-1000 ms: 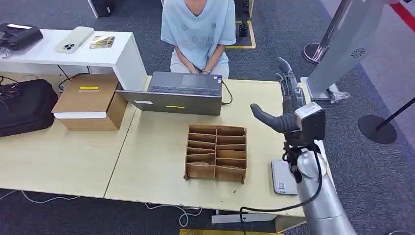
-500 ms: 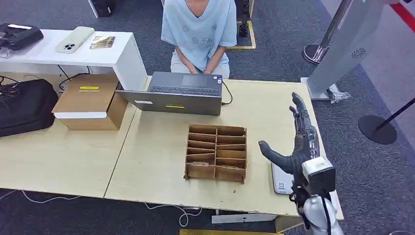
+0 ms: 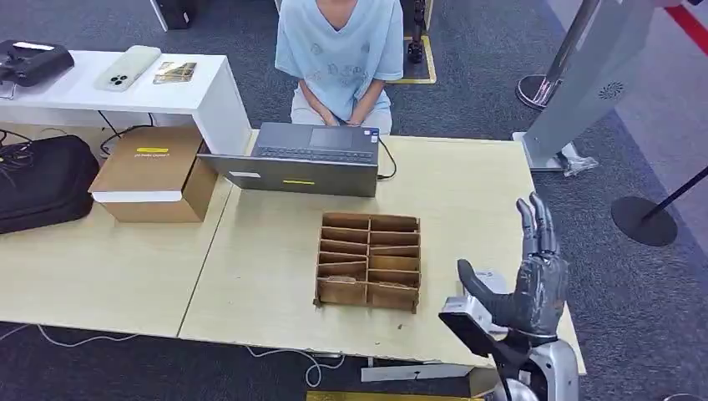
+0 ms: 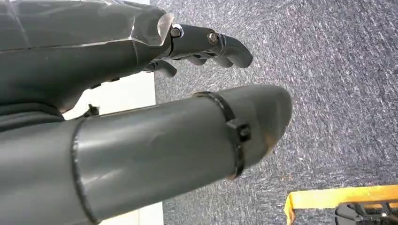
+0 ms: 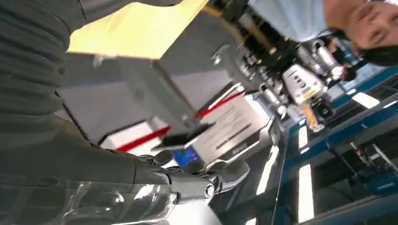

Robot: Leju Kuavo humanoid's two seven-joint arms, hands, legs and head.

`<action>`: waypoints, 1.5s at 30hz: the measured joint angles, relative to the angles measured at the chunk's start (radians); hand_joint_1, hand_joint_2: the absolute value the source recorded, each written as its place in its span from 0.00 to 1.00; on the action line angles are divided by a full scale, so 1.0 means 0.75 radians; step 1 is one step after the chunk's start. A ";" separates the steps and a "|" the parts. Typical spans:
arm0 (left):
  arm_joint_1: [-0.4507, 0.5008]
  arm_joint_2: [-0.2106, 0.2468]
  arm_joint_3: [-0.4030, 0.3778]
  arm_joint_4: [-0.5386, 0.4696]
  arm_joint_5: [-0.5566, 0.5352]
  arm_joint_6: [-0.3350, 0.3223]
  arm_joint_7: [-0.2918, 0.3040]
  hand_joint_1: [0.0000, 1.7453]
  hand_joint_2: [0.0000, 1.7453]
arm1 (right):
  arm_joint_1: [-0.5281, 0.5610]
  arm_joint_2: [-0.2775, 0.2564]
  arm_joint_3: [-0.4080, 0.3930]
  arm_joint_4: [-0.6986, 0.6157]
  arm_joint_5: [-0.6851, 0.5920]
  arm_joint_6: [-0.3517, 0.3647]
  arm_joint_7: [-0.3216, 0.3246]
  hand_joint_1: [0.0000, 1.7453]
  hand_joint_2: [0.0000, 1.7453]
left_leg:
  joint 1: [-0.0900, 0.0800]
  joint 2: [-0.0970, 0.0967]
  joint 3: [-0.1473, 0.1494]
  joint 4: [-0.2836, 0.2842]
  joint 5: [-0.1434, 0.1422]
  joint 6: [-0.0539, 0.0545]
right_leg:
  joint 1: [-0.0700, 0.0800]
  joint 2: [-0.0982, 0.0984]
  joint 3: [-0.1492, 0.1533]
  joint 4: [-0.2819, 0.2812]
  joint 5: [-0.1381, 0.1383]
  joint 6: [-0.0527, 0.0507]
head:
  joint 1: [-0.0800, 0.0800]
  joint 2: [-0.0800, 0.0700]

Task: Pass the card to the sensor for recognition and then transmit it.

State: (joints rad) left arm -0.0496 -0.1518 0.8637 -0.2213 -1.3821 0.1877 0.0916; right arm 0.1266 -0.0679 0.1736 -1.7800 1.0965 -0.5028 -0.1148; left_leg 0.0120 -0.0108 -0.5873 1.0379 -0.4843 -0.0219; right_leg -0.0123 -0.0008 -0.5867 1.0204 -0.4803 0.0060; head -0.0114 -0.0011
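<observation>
Since a second ago my right hand (image 3: 534, 280) has dropped from mid-frame right to the lower right of the head view, near the table (image 3: 259, 251) edge. Fingers straight and spread, thumb out, holding nothing. Left hand (image 4: 141, 93): fingers open and extended, empty, over grey carpet. I cannot make out the card. Cardboard divider tray (image 3: 368, 261) sits centre frame.

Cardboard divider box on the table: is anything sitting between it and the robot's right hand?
Nothing visible does. The right hand is open and holds nothing, near the right edge of the table. Bare tabletop lies between it and the cardboard divider box. I cannot make out a card in its compartments.
</observation>
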 joint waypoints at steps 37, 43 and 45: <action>-0.001 -0.004 0.022 0.000 -0.042 -0.025 0.003 0.00 0.00 | 0.096 0.053 0.072 -0.028 0.254 0.316 0.289 0.22 1.00 | 0.000 0.000 0.000 0.000 0.000 0.000 | 0.000 0.000 0.000 0.000 0.000 0.000 | 0.001 0.000; -0.001 -0.004 0.022 0.000 -0.048 -0.025 0.001 0.00 0.00 | 0.100 0.053 0.102 -0.021 0.252 0.342 0.291 0.36 1.00 | 0.000 0.000 0.000 0.000 0.000 0.000 | 0.000 0.000 0.000 0.000 0.000 0.000 | 0.001 0.000; -0.001 -0.004 0.022 0.000 -0.051 -0.025 0.001 0.00 0.00 | 0.099 0.053 0.117 -0.012 0.252 0.352 0.291 0.36 1.00 | 0.000 0.000 0.000 0.000 0.000 0.000 | 0.000 0.000 0.000 0.000 0.000 0.000 | 0.001 0.000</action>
State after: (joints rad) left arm -0.0503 -0.1545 0.8801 -0.2213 -1.4202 0.1686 0.0923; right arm 0.2005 -0.0282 0.2616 -1.7891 1.2856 -0.2389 0.1034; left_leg 0.0120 -0.0109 -0.5876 1.0376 -0.4844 -0.0219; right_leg -0.0124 -0.0010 -0.5866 1.0203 -0.4804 0.0060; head -0.0111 -0.0011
